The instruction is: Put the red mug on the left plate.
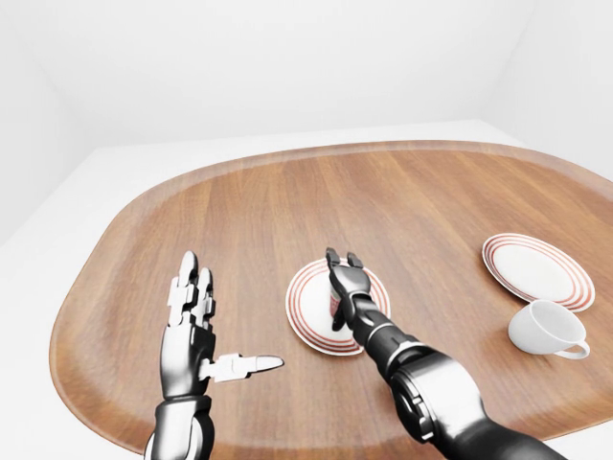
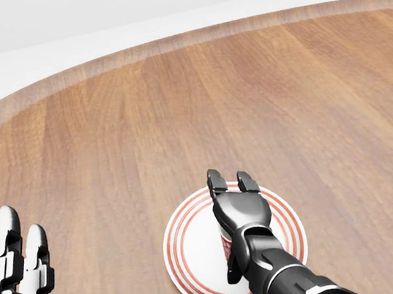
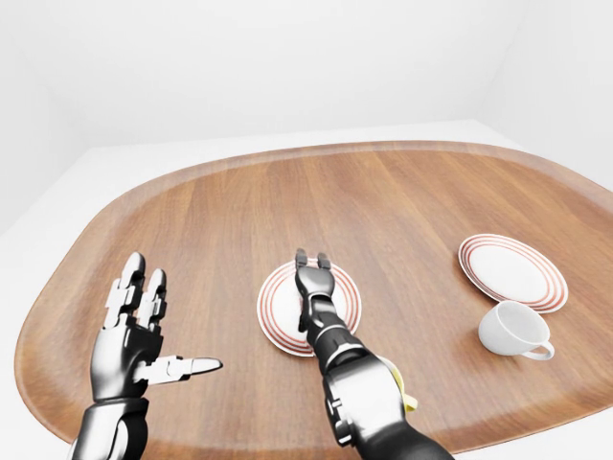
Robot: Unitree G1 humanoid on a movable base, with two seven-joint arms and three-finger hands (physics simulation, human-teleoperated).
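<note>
Standing on left plate (image 2: 190,255), red mug (image 2: 225,242) beneath spread right robot hand (image 2: 239,207)

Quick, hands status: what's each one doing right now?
Left hand: open, fingers spread, holding nothing, off to the left of the left plate.
Right hand: open, fingers extended over the red mug on that plate.
</note>
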